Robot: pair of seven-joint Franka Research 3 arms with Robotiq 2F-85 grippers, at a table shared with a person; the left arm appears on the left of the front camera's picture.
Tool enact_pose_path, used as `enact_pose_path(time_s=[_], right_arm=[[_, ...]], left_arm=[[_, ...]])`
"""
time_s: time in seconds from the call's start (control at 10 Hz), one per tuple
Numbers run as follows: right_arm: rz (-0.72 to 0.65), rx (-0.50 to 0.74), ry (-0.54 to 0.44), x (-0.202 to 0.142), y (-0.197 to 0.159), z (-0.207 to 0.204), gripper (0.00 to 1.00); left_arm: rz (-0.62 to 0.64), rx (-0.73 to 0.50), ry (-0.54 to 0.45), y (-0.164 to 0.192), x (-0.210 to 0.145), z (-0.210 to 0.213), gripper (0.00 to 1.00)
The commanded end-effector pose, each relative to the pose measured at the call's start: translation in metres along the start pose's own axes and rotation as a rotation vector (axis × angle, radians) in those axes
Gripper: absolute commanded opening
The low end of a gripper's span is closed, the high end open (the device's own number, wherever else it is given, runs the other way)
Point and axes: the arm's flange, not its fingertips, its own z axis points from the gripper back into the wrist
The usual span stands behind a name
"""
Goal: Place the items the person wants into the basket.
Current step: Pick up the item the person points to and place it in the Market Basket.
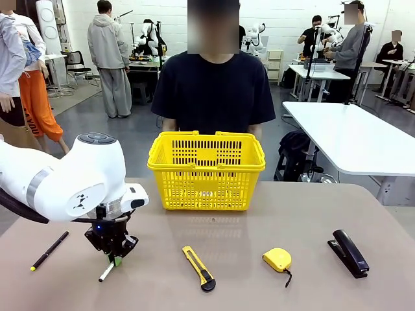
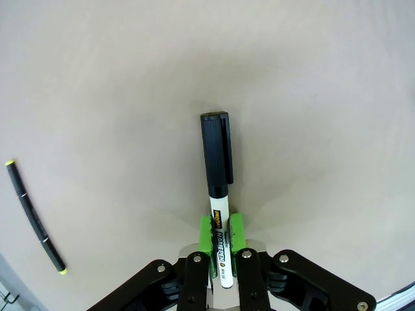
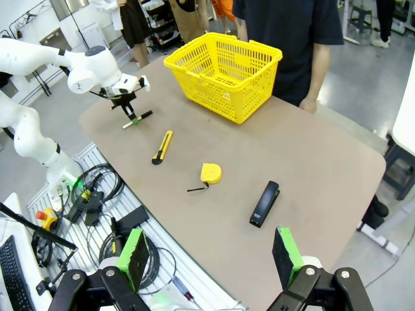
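Observation:
My left gripper (image 1: 115, 259) is shut on the white marker (image 1: 106, 273) near the table's front left edge. In the left wrist view its green pads (image 2: 206, 233) clamp the white barrel, and the marker's black cap (image 2: 216, 155) points away just over the table top. The thin black pen (image 1: 50, 251) lies to the left of it. The yellow-and-black utility knife (image 1: 198, 267) lies at front centre. The yellow basket (image 1: 206, 170) stands at the far middle, in front of the person (image 1: 214, 91). My right gripper (image 3: 211, 256) hangs open and high over the table's right corner.
A yellow tape measure (image 1: 277, 259) and a black stapler (image 1: 348, 253) lie at the front right of the table (image 1: 311, 214). The person's hands hang behind the basket. A white table (image 1: 356, 139) stands off to the right.

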Motion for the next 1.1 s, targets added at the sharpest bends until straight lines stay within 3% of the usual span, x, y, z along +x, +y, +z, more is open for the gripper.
enact_pose_path(time_s=[0.0, 0.5, 1.0], right_arm=[[0.000, 0.002, -0.002, -0.001, 0.000, 0.000, 1.00], [0.000, 0.002, -0.002, -0.001, 0.000, 0.000, 1.00], [0.000, 0.002, -0.002, -0.001, 0.000, 0.000, 1.00]], left_arm=[[-0.043, 0.058, 0.052, 0.006, -0.005, 0.057, 0.01], [-0.110, -0.064, -0.057, 0.037, -0.036, 0.235, 0.01], [-0.093, -0.044, -0.082, 0.039, -0.048, 0.263, 0.01]])
